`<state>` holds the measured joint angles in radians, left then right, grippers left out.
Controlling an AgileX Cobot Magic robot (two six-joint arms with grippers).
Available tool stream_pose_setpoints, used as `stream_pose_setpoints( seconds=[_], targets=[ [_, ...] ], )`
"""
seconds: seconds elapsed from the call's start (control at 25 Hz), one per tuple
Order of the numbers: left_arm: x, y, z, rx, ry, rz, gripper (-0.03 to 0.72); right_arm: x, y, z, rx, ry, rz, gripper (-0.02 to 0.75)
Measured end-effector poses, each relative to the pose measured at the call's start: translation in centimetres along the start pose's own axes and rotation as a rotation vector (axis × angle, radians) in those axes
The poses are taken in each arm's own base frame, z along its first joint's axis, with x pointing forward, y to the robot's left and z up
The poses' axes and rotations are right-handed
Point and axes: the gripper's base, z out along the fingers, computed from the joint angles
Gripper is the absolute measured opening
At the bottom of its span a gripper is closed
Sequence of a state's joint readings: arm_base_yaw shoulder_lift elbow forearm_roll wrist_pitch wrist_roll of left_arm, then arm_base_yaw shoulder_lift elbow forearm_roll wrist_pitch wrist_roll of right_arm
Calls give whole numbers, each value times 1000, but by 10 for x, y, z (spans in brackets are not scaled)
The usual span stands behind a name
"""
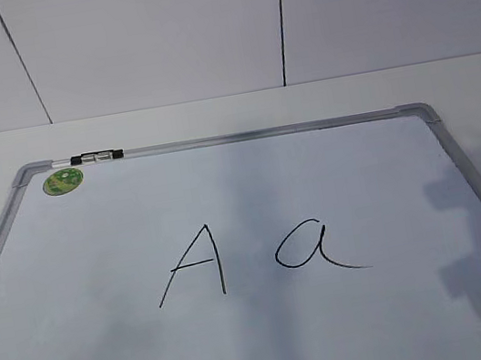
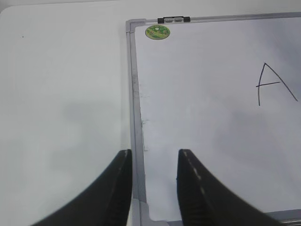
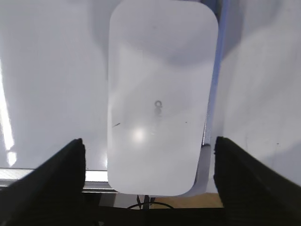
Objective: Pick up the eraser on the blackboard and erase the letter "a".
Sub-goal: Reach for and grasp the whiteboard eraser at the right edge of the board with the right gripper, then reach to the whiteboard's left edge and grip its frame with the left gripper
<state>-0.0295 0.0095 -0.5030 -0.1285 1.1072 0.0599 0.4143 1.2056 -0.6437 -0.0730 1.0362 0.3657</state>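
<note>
right wrist view: one eraser [image 3: 162,99] between wide jaws; left jaws apart, empty.

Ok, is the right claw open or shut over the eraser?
Open: the right claw has its fingers spread wide either side of the eraser, not touching it.

White table [image 1: 211,115] carries the blackboard [image 1: 242,136] flat; board spans most of the top, far edge strip bare.
</note>
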Motion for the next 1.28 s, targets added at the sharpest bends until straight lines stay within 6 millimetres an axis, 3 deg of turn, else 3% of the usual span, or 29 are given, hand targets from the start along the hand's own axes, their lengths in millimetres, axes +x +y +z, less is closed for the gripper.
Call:
stream_pose_setpoints(
  seconds=[0.56,1.28],
  targets=[
    [0,0,0,0,0,0,244,6,-3,14,-7,2,11,651],
    [0,0,0,0,0,0,245,-3,-3,26,-20,-10,50,638]
  ],
)
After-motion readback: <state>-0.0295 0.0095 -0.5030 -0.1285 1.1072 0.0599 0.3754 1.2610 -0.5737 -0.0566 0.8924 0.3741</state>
